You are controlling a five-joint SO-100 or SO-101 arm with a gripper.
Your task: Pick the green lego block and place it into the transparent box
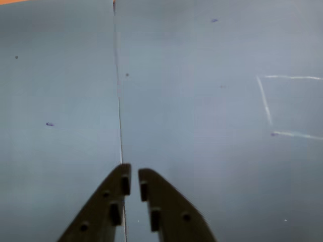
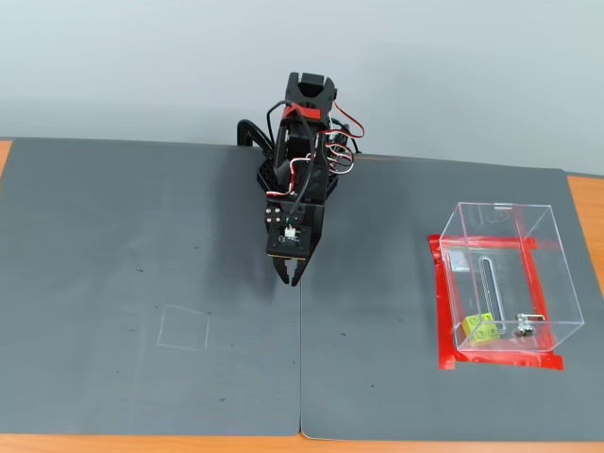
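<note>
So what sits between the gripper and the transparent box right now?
In the fixed view, only bare grey mat lies between the gripper and the transparent box, apart from the red tape edging the box. The green lego block is already inside.

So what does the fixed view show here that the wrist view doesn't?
Only the fixed view shows the clear box standing on red tape, with the green block lying inside it at the bottom near a small metal latch, plus the whole arm and the wooden table edge.

Only the wrist view shows the finger pads close up, with a narrow gap between them.

Both show the gripper empty over the dark mats, the seam between them, and a faint chalk square.
</note>
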